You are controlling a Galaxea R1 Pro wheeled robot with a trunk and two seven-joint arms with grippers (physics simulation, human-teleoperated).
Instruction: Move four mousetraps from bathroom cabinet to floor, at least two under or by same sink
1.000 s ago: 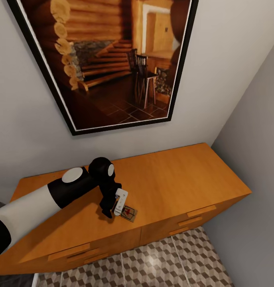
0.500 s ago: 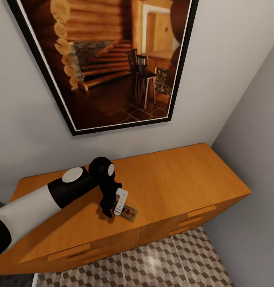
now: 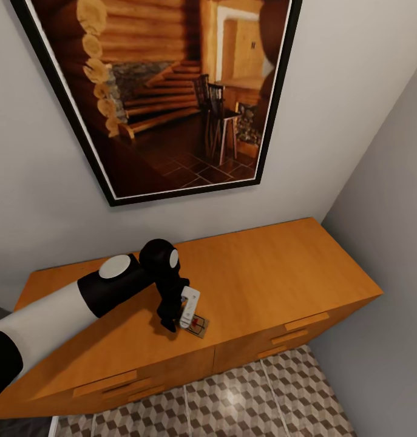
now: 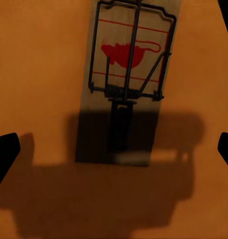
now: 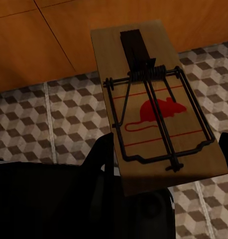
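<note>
One mousetrap (image 3: 198,327) lies flat on the orange-brown cabinet (image 3: 269,273) top, near its front edge. My left gripper (image 3: 178,325) points down right beside it, open. In the left wrist view the mousetrap (image 4: 126,84) lies on the cabinet top (image 4: 39,74) between the spread fingertips (image 4: 4,154), which are apart from it. My right gripper (image 5: 166,162) is shut on a second mousetrap (image 5: 154,99), held flat with its wire and red mouse mark up, above the bathroom floor (image 5: 44,124) in front of the cabinet drawers (image 5: 44,40).
A large framed picture (image 3: 172,91) hangs on the wall behind the cabinet. A grey side wall (image 3: 384,255) closes in the cabinet's right end. Patterned floor tiles (image 3: 232,400) lie before the drawers. My dark body (image 5: 54,199) sits under the right gripper.
My left arm has shifted slightly right and down, bringing the open gripper closer over the mousetrap on the cabinet top. The mousetrap itself has not moved.
</note>
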